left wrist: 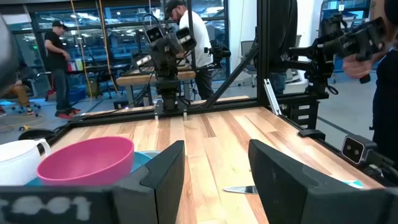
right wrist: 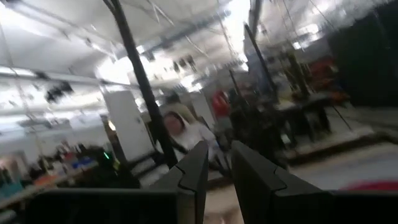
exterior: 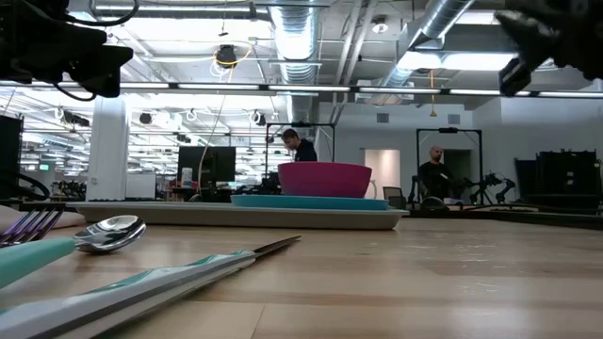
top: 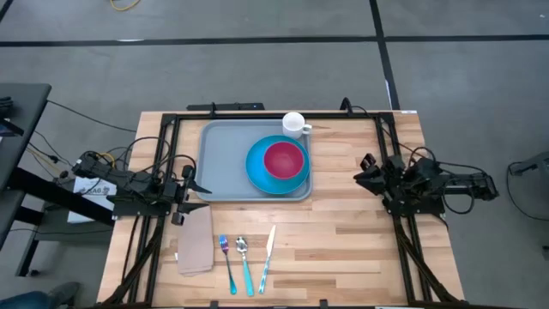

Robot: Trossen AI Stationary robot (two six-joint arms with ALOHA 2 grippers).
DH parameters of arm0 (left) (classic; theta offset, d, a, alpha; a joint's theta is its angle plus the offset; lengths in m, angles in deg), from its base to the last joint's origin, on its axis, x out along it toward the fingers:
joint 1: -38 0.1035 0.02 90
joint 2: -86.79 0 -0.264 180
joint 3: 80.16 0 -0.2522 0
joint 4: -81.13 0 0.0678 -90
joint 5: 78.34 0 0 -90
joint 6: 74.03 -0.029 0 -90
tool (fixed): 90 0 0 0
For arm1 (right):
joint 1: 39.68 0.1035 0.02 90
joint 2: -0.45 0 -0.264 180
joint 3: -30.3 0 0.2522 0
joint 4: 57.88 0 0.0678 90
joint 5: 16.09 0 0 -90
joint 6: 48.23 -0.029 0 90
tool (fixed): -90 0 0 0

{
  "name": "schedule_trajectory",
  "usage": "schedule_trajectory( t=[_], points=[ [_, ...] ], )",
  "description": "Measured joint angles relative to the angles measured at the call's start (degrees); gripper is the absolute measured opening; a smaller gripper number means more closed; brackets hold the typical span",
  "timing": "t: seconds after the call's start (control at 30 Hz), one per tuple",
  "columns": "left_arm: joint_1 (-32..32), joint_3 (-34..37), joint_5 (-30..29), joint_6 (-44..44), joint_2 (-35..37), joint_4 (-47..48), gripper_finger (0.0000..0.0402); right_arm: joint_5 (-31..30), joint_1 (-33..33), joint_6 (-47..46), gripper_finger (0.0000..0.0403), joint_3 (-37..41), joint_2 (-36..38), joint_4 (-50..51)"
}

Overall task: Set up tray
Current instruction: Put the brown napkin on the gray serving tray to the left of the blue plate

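A bowl (top: pixel 284 159) sits on a plate (top: pixel 260 174) at the right end of the tray (top: pixel 220 163). A mug (top: pixel 293 124) stands on the tray at its back edge. In front lie a napkin (top: pixel 196 240), fork (top: pixel 227 262), spoon (top: pixel 244 262) and knife (top: pixel 267 249), left to right.

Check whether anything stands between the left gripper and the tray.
Nothing visible does. The left gripper hangs just off the tray at its near-left corner, fingers open; the tan napkin lies nearer the front edge, out of that path.

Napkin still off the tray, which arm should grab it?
Left, probably. The napkin lies just in front of the left gripper, beside the tray's left end. The right gripper is across the table, past the cutlery.
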Motion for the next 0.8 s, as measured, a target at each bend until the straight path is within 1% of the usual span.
schedule_trajectory(
  t=[0.17, 0.3, 0.43, 0.63, 0.8],
  points=[
    [0.00, 0.00, 0.00, 0.11, 0.00, -0.01, 0.0169, -1.49, -1.14, 1.88, 0.0064, 0.02, -0.02, 6.85],
    [-0.02, 0.00, 0.00, -0.09, 0.02, -0.02, 0.0169, -7.30, -1.42, 5.15, 0.0064, 0.02, -0.01, 11.70],
    [-0.01, 0.00, 0.00, -0.01, 0.01, -0.02, 0.0169, -12.54, -1.37, 5.74, 0.0064, 0.02, -0.01, 16.30],
    [0.00, 0.00, -0.02, 0.04, 0.00, -0.02, 0.0169, -14.73, -1.41, 7.51, 0.0064, -1.14, -0.02, 19.31],
    [0.00, 0.00, 0.00, 0.11, 0.02, -0.02, 0.0169, -14.51, -1.32, 7.99, 0.0064, -1.29, -0.37, 19.93]
  ],
)
